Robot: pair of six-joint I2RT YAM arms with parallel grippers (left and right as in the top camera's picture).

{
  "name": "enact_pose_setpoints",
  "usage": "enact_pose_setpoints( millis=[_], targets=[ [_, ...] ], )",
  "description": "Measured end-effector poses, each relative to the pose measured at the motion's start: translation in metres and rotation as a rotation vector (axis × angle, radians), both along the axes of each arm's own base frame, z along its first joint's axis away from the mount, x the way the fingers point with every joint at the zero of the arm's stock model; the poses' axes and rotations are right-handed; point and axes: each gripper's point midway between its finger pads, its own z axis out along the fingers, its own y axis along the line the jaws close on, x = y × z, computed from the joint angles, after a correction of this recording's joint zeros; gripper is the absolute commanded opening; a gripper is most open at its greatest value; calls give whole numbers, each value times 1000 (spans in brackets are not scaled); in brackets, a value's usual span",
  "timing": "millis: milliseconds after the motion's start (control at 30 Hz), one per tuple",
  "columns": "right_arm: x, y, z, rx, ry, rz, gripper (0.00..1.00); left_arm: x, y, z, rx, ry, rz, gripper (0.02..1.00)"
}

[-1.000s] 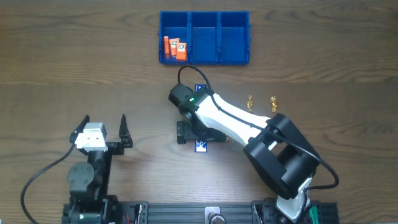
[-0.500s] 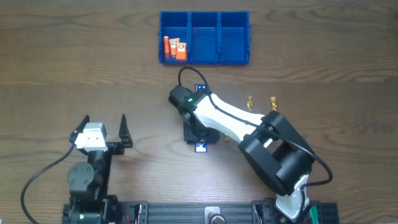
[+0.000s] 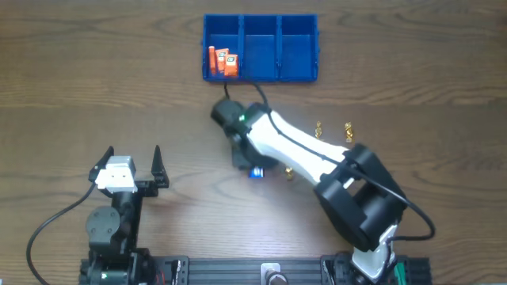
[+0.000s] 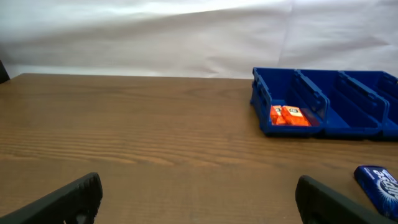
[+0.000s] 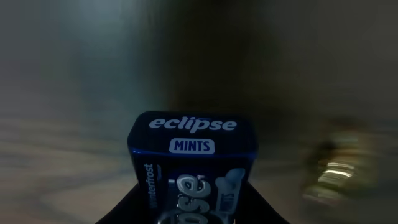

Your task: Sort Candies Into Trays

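Note:
My right gripper [image 3: 252,167] is at the table's middle, shut on a blue mint tin [image 3: 257,171]. In the right wrist view the blue mint tin [image 5: 193,163] stands upright between the fingers of the right gripper [image 5: 193,208]. A second blue tin [image 4: 379,185] lies on the table nearer the tray. The blue three-compartment tray [image 3: 260,77] sits at the back, with orange candies [image 3: 223,62] in its left compartment. Gold-wrapped candies [image 3: 318,131] lie to the right of the arm. My left gripper [image 3: 133,162] stands open at the front left, holding nothing.
Another gold candy [image 3: 348,131] lies further right and one [image 3: 289,172] sits close beside the right arm. The tray [image 4: 323,127] and its orange candies [image 4: 289,116] appear in the left wrist view. Bare wood surrounds the left gripper.
My right gripper has shut on the blue mint tin and carried it a little toward the tray. The left arm has not moved.

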Motion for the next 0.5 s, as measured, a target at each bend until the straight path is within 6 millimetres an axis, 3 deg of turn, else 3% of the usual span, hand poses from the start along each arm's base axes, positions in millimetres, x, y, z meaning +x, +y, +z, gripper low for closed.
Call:
enact_pose_setpoints(
  millis=[100, 200, 333, 400, 500],
  targets=[
    [59, 6, 63, 41, -190, -30, 211, 0, 0, 0, 0, 0, 0, 998],
    [127, 9, 140, 122, -441, -45, 222, 0, 0, 0, 0, 0, 0, 996],
    [186, -7, 224, 165, -710, -66, 237, 0, 0, 0, 0, 0, 0, 996],
    [210, -14, 253, 178, -831, -71, 242, 0, 0, 0, 0, 0, 0, 998],
    [242, -18, 267, 171, -946, -70, 242, 0, 0, 0, 0, 0, 0, 998]
  ],
)
